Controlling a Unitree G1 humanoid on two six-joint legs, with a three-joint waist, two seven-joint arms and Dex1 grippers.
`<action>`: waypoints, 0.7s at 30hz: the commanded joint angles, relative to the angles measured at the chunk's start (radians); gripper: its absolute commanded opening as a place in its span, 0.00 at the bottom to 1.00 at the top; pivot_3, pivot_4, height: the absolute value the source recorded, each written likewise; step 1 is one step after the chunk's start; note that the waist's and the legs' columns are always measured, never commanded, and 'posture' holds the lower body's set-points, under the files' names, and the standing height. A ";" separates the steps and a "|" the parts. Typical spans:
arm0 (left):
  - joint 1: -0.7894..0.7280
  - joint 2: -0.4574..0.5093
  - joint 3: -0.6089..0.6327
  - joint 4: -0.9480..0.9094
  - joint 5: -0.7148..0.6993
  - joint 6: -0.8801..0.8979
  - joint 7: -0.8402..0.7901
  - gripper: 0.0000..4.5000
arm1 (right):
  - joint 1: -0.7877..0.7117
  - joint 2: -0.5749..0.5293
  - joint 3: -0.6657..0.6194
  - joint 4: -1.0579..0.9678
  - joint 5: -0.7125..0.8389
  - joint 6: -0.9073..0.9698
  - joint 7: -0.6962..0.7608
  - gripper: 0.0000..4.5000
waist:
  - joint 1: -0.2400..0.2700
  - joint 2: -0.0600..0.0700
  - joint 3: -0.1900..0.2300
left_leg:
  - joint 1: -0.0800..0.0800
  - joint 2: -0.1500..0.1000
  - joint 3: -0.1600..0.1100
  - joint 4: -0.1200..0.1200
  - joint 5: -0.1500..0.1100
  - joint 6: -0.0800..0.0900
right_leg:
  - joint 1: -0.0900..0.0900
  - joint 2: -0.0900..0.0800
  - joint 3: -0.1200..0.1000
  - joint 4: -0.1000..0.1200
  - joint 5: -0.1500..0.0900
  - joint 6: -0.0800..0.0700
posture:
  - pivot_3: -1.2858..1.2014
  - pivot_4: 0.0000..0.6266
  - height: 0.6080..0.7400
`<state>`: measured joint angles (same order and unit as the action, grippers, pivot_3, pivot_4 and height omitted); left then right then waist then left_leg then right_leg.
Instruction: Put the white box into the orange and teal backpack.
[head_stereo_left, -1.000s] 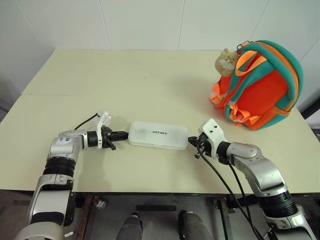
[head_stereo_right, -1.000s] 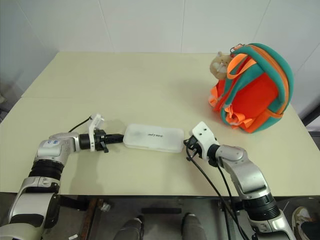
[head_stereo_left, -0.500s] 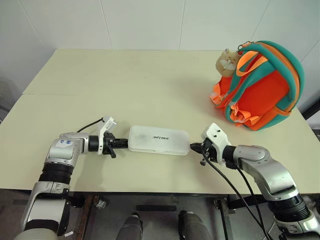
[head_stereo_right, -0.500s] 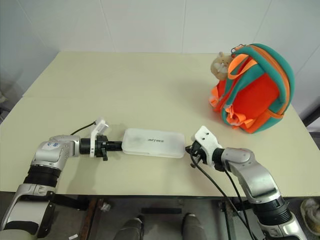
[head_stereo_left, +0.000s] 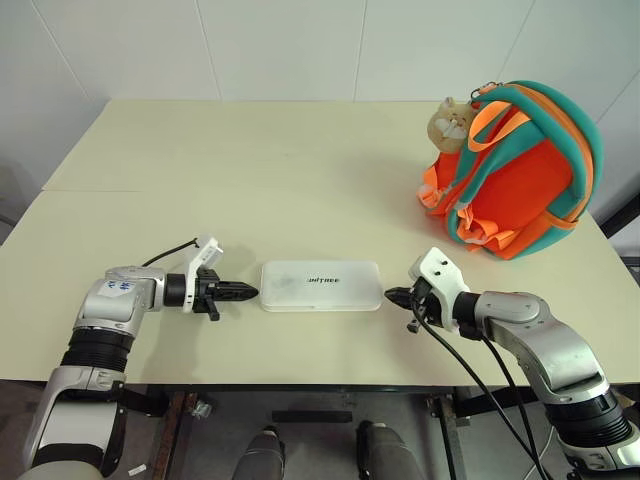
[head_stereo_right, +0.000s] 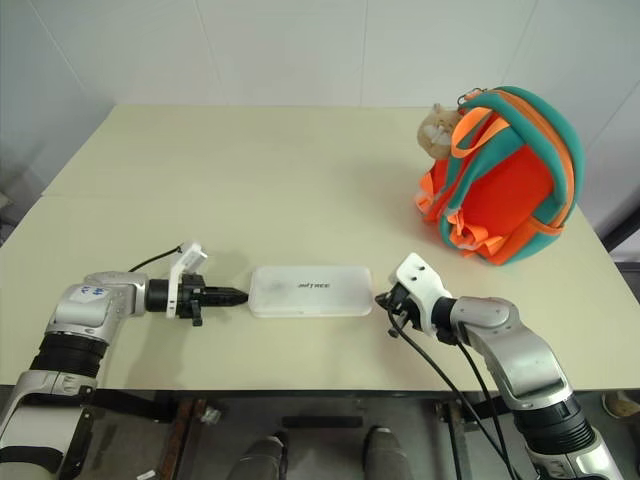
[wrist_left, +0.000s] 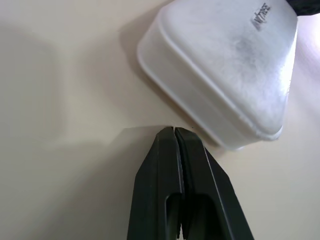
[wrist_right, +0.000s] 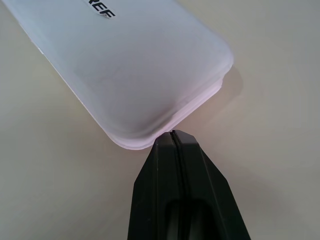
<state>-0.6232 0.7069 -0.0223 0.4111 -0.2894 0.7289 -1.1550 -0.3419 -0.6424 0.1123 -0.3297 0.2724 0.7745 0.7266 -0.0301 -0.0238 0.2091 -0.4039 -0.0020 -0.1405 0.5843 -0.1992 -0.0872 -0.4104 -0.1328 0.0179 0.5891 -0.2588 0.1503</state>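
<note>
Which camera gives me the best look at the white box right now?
The left eye view: the whole white box lies flat on the table, lettering up, between both grippers. The right eye view matches. The left wrist view shows one end and the lettering; the right wrist view, the other end up close.

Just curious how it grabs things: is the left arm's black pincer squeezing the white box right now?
No. The left gripper has its jaws shut on nothing, beside the white box with bare table between them.

The left gripper (head_stereo_left: 250, 292) now sits just off the box (head_stereo_left: 322, 286) end, no longer touching; the box lies squarer between both closed grippers.
</note>
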 joint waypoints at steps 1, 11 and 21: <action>0.000 0.025 0.028 0.032 0.002 -0.019 0.017 0.01 | -0.007 -0.004 -0.018 -0.007 -0.004 -0.027 -0.007 0.00 | 0.001 0.000 0.000 | 0.000 0.000 0.000 0.000 0.000 0.000 | 0.000 0.000 0.000 0.000 -0.002 -0.004 | 0.52 0.24 1.00; 0.008 -0.050 0.060 -0.042 -0.071 0.013 0.025 0.01 | -0.038 0.021 0.002 0.026 -0.021 -0.043 -0.014 0.00 | 0.004 0.000 0.000 | -0.001 0.000 0.001 0.001 0.000 0.000 | 0.000 0.000 0.001 0.000 0.000 0.000 | 0.52 0.24 1.00; 0.029 -0.051 0.059 -0.099 -0.109 0.042 0.019 0.01 | -0.035 0.028 0.009 0.008 -0.013 -0.031 -0.011 0.00 | 0.003 0.000 0.000 | -0.001 0.000 0.001 0.000 0.000 0.000 | -0.001 0.000 0.001 -0.001 0.005 0.009 | 0.52 0.24 1.00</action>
<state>-0.6015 0.6486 0.0222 0.3509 -0.3734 0.7667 -1.1273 -0.3708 -0.6156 0.1201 -0.2870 0.2542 0.7449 0.7152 -0.0272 -0.0238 0.2092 -0.4050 -0.0021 -0.1392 0.5845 -0.1992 -0.0874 -0.4111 -0.1328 0.0193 0.5877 -0.2542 0.1588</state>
